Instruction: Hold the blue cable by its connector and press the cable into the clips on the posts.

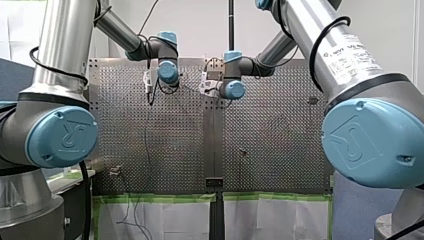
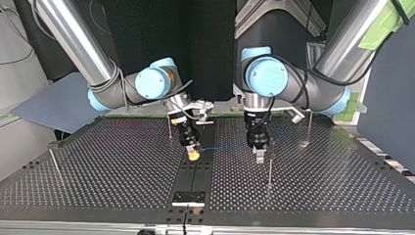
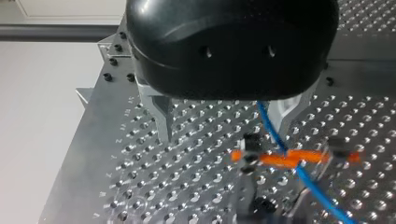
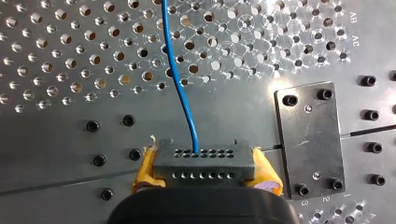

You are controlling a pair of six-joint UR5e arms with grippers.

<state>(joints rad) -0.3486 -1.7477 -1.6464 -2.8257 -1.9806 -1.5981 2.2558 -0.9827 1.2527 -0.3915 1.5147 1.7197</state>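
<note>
My right gripper (image 4: 205,173) clamps the black connector (image 4: 205,161) between yellow pads (image 4: 147,170). From the connector the blue cable (image 4: 180,79) runs to my left gripper (image 3: 223,137). Its 2 metal fingers (image 3: 161,116) are spread apart, with the cable beside 1 finger and crossing an orange clip (image 3: 294,158).

Strong light glared white off the perforated counter (image 4: 280,37) in the right wrist view. The left wrist view was soft, the blue cable (image 3: 322,193) smeared by blur. The top view's background lay dark.

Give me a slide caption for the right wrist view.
Right hand grips the black connector between yellow pads; the blue cable runs ahead over the perforated table.
</note>
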